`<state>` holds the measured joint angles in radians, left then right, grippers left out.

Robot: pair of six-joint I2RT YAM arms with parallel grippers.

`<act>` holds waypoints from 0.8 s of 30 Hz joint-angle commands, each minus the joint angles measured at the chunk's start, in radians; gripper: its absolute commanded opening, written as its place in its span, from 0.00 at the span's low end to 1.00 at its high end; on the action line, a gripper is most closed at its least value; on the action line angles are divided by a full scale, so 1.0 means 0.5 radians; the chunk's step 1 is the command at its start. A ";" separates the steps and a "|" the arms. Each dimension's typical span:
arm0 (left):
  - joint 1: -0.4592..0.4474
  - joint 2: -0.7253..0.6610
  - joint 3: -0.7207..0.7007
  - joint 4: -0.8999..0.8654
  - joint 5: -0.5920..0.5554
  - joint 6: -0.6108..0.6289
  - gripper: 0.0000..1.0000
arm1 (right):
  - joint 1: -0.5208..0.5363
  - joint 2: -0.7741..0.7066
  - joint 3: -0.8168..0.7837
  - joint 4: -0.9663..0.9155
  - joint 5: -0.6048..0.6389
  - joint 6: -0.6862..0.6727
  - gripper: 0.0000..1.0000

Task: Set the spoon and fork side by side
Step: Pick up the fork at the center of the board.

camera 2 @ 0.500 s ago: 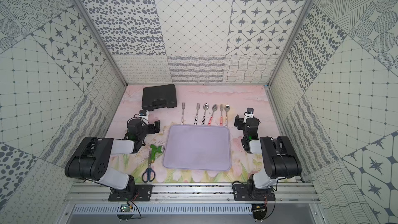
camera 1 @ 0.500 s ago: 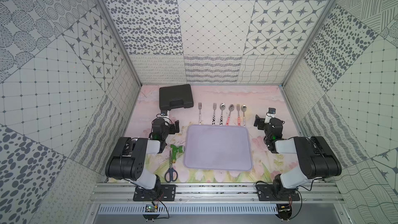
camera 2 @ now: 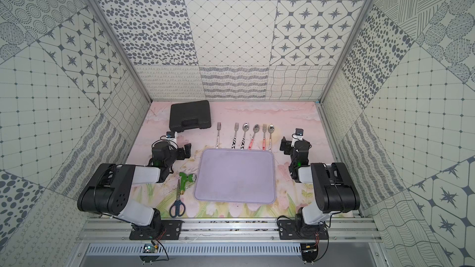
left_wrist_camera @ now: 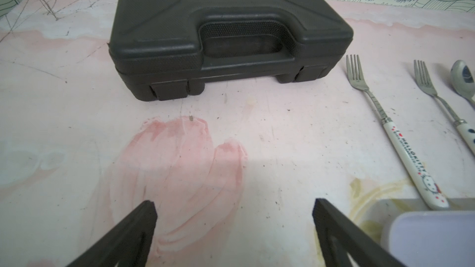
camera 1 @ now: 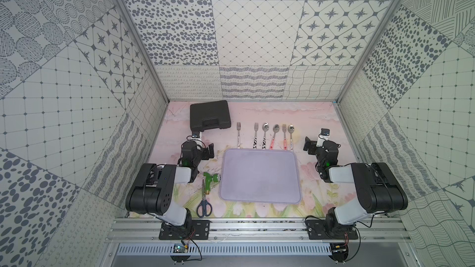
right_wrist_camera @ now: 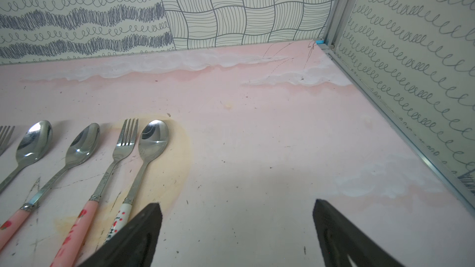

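Three forks and three spoons lie in a row on the pink mat behind the lilac tray point(camera 1: 259, 175). From the left they are a fork point(camera 1: 238, 134), a fork point(camera 1: 255, 136), a spoon point(camera 1: 264, 134), a spoon point(camera 1: 274, 136), a fork point(camera 1: 284, 136) and a spoon point(camera 1: 291, 134). The rightmost fork point(right_wrist_camera: 123, 145) and spoon point(right_wrist_camera: 151, 145) lie close together. My left gripper point(camera 1: 209, 151) point(left_wrist_camera: 234, 206) hovers open left of the tray, holding nothing. Right of the row, my right gripper point(camera 1: 308, 146) point(right_wrist_camera: 237, 206) is also open and holds nothing.
A closed black case point(camera 1: 209, 115) sits at the back left, just ahead of the left gripper. A green hose nozzle point(camera 1: 210, 178) and blue-handled scissors point(camera 1: 204, 202) lie left of the tray. Patterned walls enclose the mat on three sides.
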<state>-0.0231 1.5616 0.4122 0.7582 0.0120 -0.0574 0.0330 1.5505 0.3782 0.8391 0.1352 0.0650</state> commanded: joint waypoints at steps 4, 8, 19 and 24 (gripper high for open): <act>-0.198 -0.315 0.199 -0.458 -0.304 0.105 0.99 | -0.003 -0.348 0.167 -0.471 0.046 0.033 0.97; -0.284 -0.525 0.314 -0.756 -0.528 -0.207 0.99 | 0.011 -0.542 0.310 -0.848 0.162 0.281 0.97; -0.208 -0.677 0.850 -1.834 -0.103 -1.521 1.00 | -0.028 -0.906 0.673 -1.761 -0.014 1.244 0.97; -0.335 -0.509 0.977 -1.861 -0.031 -1.491 1.00 | -0.045 -1.045 0.669 -1.824 -0.260 1.021 0.97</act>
<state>-0.1528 1.2579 0.8429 0.0235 -0.0956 -0.6052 0.0124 1.0630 0.6949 -0.0082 0.0727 0.5694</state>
